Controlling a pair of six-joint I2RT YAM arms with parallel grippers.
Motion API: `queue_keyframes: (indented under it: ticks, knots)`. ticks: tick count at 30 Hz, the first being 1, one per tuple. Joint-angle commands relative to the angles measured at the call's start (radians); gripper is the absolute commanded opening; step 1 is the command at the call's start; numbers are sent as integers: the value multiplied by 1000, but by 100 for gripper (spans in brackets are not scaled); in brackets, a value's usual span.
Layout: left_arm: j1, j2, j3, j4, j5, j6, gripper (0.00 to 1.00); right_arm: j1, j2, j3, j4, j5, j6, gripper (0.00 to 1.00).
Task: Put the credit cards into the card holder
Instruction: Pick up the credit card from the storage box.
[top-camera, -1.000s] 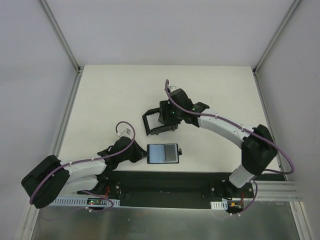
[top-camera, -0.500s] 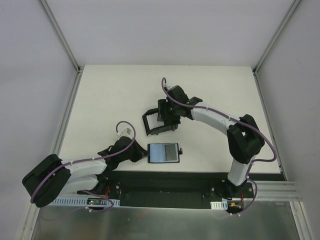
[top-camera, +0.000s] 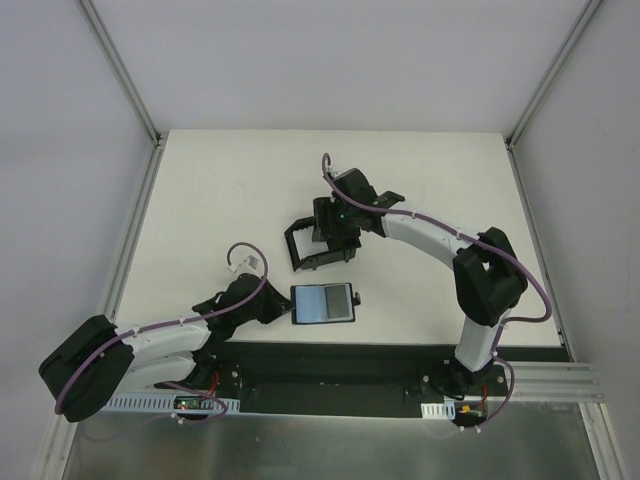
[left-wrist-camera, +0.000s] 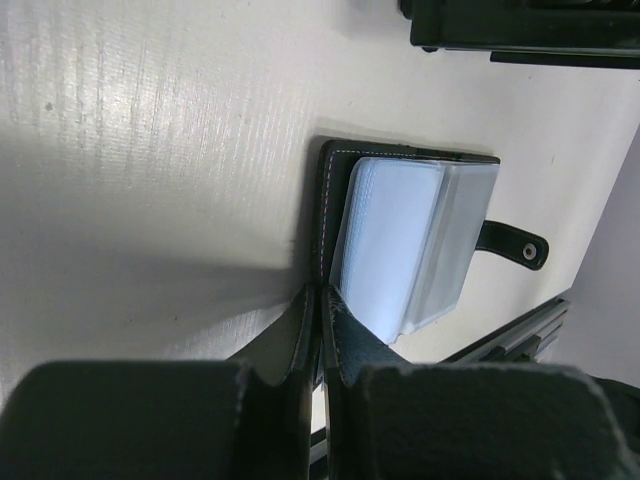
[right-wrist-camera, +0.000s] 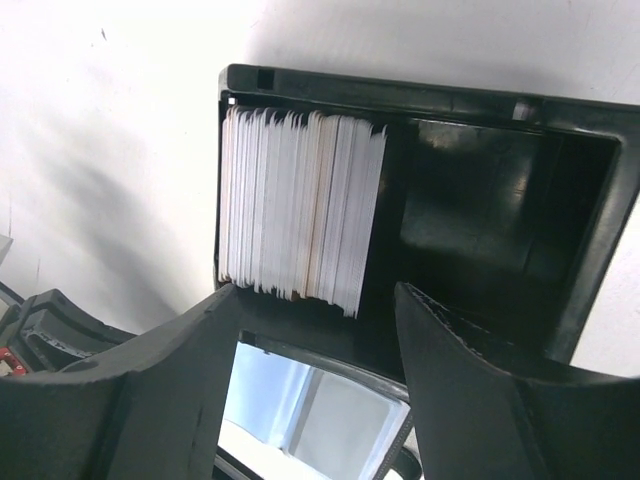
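The card holder (top-camera: 323, 303) is a black wallet lying open near the table's front edge, bluish-grey inside up. In the left wrist view (left-wrist-camera: 400, 240) its snap tab (left-wrist-camera: 515, 243) points right. My left gripper (top-camera: 283, 310) is shut on the wallet's left cover edge (left-wrist-camera: 320, 300). The credit cards (right-wrist-camera: 300, 205) stand on edge as a pale stack in the left part of a black open-topped box (right-wrist-camera: 420, 100). My right gripper (top-camera: 335, 232) is open and empty just above that box (top-camera: 300, 250), its fingers (right-wrist-camera: 190, 350) astride the stack's near end. The wallet also shows between them (right-wrist-camera: 320, 415).
The right half of the black box (right-wrist-camera: 490, 200) holds nothing. White table (top-camera: 220, 200) stretches behind and to both sides, bounded by grey walls. The dark base rail (top-camera: 330, 365) runs just in front of the wallet.
The right arm has swung its elbow in and the gripper has shifted a little left over the box. The left gripper has drawn the wallet slightly left.
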Motion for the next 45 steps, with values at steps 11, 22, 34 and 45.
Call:
queue_keyframes:
  ticks: [11, 22, 34, 45]
  knots:
    - [11, -7, 23, -25, -21, 44, 0, -47, 84, 115, -14, -97, 0, 67]
    - [11, -66, 20, -57, -9, 69, 0, -56, 141, 158, -21, -104, 9, 72]
    - [11, -115, -15, -73, -21, 46, 0, -55, 194, 136, 8, -190, 29, 76]
    - [11, -90, -6, -64, -12, 47, 0, -56, 190, 126, 20, -233, 27, 72]
